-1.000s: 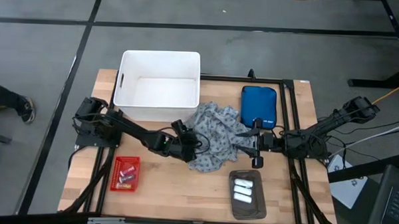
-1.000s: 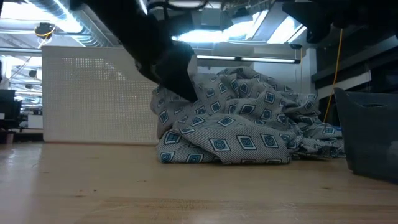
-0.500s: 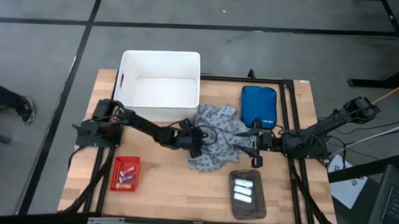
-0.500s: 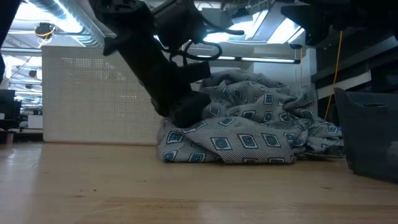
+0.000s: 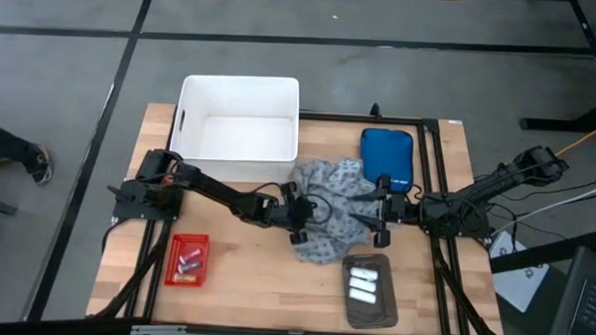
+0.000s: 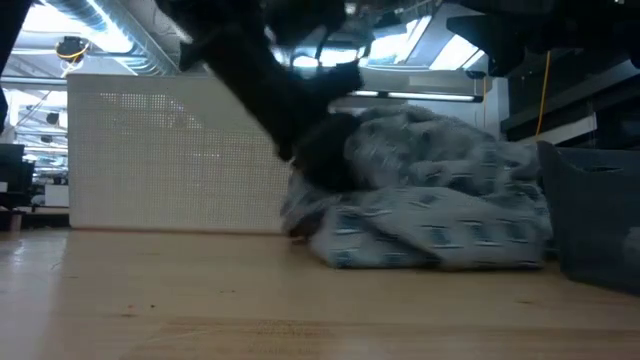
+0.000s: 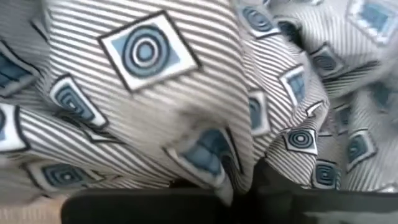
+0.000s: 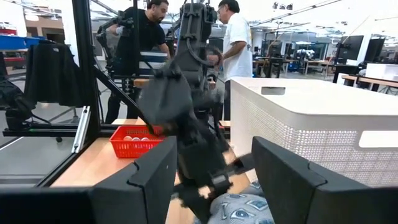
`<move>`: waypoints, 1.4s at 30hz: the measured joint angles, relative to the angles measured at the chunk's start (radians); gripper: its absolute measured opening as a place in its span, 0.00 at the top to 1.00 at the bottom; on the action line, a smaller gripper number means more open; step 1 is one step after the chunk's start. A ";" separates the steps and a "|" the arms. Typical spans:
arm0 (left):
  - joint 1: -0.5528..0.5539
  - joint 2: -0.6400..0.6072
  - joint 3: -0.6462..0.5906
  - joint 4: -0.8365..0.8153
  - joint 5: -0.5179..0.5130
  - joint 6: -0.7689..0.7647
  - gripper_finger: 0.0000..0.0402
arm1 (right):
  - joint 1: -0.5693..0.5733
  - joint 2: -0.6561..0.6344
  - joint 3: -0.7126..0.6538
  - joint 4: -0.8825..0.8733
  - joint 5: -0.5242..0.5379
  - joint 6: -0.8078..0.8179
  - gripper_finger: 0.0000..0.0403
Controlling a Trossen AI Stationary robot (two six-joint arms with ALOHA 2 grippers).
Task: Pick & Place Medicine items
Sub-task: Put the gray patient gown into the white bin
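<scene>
The grey patterned cloth (image 5: 328, 206) lies bunched in the middle of the table. My left gripper (image 5: 302, 215) reaches into its left side and is shut on it. My right gripper (image 5: 375, 216) stands open at the cloth's right edge, its fingers above the cloth (image 8: 239, 208). Small medicine items (image 5: 186, 258) lie in the red mesh basket (image 5: 202, 246) at the near left. White ones (image 5: 364, 282) lie on a grey tray (image 5: 384, 312) near the front edge. My left gripper has a fold of the cloth (image 7: 229, 179) at its left side, coming in at a slant from the table's left. The cloth itself covers the fingertips, so how many layers it has cannot be told. The cloth rests on the table, heaped up against the gripper (image 6: 330, 165).
A white bin (image 5: 238, 126) stands at the far left-centre. A blue zipped pouch (image 5: 386, 157) lies at the far right of the cloth. People stand in the room beyond the table (image 8: 239, 37). Bare wood shows at the near centre (image 5: 264, 286).
My left gripper has gone toward the table's right edge, into the cloth, and shut. The cloth's left part has been shoved rightward and heaped up; its right edge by my right gripper has stayed.
</scene>
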 joint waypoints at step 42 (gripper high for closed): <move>0.010 -0.625 0.100 0.176 -0.578 0.853 0.99 | 0.002 0.000 0.142 -0.197 -0.047 0.000 0.48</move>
